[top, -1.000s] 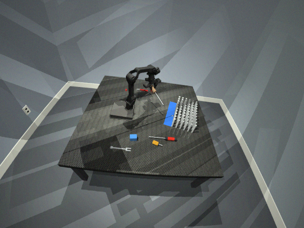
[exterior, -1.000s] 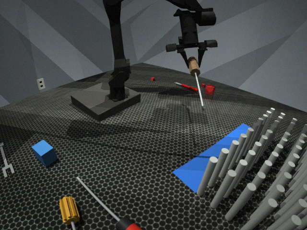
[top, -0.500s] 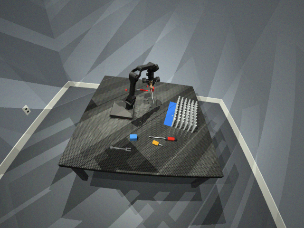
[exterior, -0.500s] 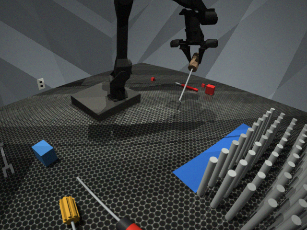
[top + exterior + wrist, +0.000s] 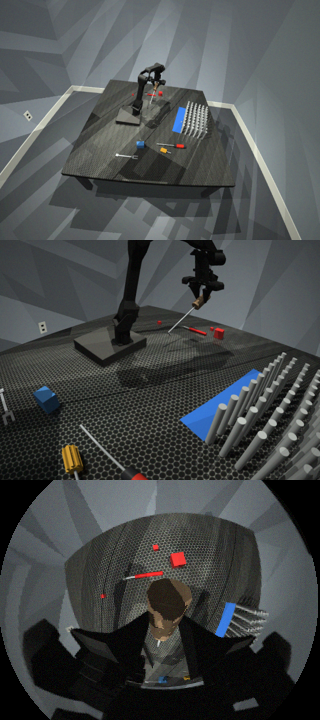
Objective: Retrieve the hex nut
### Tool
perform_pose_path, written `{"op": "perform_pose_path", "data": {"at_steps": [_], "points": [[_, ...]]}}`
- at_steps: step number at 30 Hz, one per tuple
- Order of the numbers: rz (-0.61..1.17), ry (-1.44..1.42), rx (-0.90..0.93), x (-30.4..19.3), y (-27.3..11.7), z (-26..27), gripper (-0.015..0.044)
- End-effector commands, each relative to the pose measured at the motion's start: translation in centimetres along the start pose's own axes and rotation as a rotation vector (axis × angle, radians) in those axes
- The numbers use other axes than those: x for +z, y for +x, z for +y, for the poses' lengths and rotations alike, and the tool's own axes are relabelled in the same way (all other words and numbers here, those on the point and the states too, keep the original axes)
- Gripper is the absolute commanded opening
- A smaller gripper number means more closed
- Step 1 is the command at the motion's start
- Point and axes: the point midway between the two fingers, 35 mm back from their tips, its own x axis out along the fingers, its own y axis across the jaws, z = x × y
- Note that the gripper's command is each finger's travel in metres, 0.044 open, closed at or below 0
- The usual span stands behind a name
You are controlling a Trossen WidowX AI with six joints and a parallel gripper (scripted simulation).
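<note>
My gripper [image 5: 156,84] [image 5: 202,298] [image 5: 164,615] is shut on the brown wooden handle of the hook tool [image 5: 155,87] [image 5: 198,303] [image 5: 169,600]. The tool hangs above the table at the back, its thin metal shaft slanting down to a small bent tip, left of and away from the spacers. The grey spacers [image 5: 196,117] [image 5: 213,423] [image 5: 247,622] stand in rows. The blue taped strip [image 5: 178,120] [image 5: 219,403] [image 5: 226,620] lies along their front. A tiny pale speck [image 5: 181,121] shows on the strip in the top view; I cannot tell for sure whether it is the nut.
A red pen-like tool [image 5: 197,331] [image 5: 149,574] and a red cube [image 5: 160,93] [image 5: 218,333] [image 5: 178,559] lie at the back. A blue block [image 5: 140,144] [image 5: 47,399], a red-handled screwdriver [image 5: 180,145], a yellow-handled tool [image 5: 163,150] [image 5: 72,459] and a grey fork-ended tool [image 5: 126,156] lie nearer the front.
</note>
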Motion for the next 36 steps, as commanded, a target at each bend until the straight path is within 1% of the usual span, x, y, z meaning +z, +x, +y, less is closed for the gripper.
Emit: {"op": "perform_pose_path", "data": {"at_steps": [1, 17, 36], "points": [[-0.005, 0.129, 0.046, 1.5, 0.0, 1.7, 0.0000], [0.054, 0.536, 0.182, 5.3, 0.7, 8.1, 0.0000], [0.241, 1.046, 0.278, 7.9, 1.3, 16.0, 0.0000]]}}
